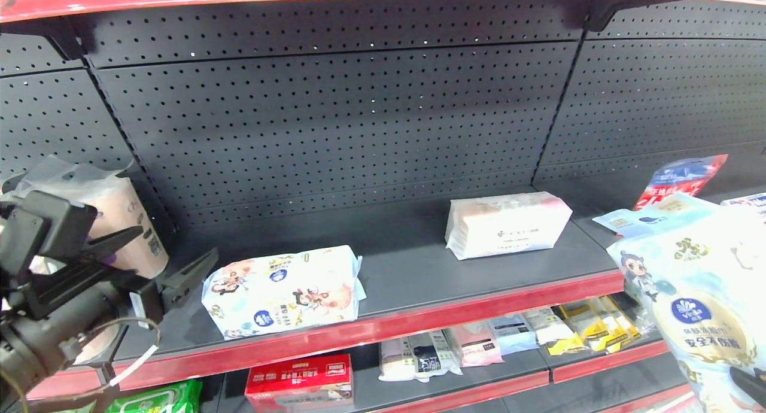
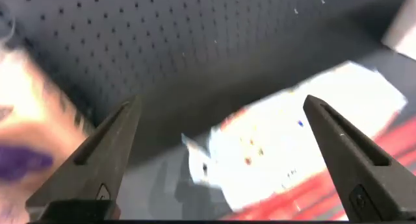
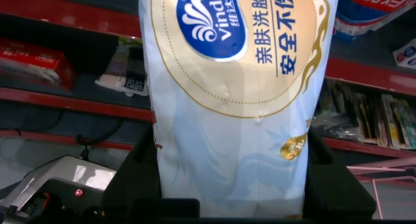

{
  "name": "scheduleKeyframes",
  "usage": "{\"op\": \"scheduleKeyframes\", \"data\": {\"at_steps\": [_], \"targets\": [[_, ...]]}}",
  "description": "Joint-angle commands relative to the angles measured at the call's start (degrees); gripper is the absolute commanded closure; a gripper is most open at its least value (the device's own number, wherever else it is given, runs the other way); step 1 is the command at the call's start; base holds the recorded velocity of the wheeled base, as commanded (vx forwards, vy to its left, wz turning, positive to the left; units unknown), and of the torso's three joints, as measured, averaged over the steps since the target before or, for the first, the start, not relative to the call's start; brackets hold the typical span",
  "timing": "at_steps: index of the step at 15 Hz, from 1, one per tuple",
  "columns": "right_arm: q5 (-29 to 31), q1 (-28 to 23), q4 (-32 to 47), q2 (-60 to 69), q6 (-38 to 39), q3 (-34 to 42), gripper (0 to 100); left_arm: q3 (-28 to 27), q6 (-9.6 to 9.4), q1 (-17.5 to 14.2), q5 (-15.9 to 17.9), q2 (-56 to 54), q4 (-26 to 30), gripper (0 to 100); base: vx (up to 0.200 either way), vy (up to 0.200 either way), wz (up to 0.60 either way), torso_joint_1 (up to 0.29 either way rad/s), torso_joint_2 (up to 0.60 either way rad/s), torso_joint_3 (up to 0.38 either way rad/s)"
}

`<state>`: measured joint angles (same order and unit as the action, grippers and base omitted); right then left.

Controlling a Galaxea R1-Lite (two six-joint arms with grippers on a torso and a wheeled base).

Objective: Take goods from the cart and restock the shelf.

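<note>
The right claw (image 3: 231, 175) pinches a big blue-and-white bag (image 1: 700, 293) by its sides. The bag is up in the air in front of the right end of the shelf (image 1: 419, 269). The left claw (image 1: 178, 248) is spread wide and holds nothing. It is near a cartoon pack (image 1: 284, 290) lying on the shelf.
</note>
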<state>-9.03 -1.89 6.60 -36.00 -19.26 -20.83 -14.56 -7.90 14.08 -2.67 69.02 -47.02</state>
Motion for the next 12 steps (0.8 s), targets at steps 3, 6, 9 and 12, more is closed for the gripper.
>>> {"op": "scheduleKeyframes", "data": {"at_steps": [3,6,9,12], "targets": [[-3.3,0.0,0.0,0.3,-0.1,-0.3,100,-7.2,-0.01,1.7,-1.5,-32.8,37.8,0,0.000,0.000,0.00,0.000,0.00,0.000],[-3.4,0.0,0.0,1.8,-0.1,-0.5,100,-13.0,-0.19,1.7,-1.7,-44.5,57.0,0,0.000,0.000,0.00,0.000,0.00,0.000],[-3.2,-0.2,0.0,2.1,-0.2,-1.0,100,-20.0,-2.38,0.2,-4.7,-49.8,74.1,0,0.000,0.000,0.00,0.000,0.00,0.000],[-3.1,-0.3,0.0,2.6,-0.3,-0.9,100,-19.1,-2.65,0.0,-4.3,-53.6,74.4,0,0.000,0.000,0.00,0.000,0.00,0.000]]}}
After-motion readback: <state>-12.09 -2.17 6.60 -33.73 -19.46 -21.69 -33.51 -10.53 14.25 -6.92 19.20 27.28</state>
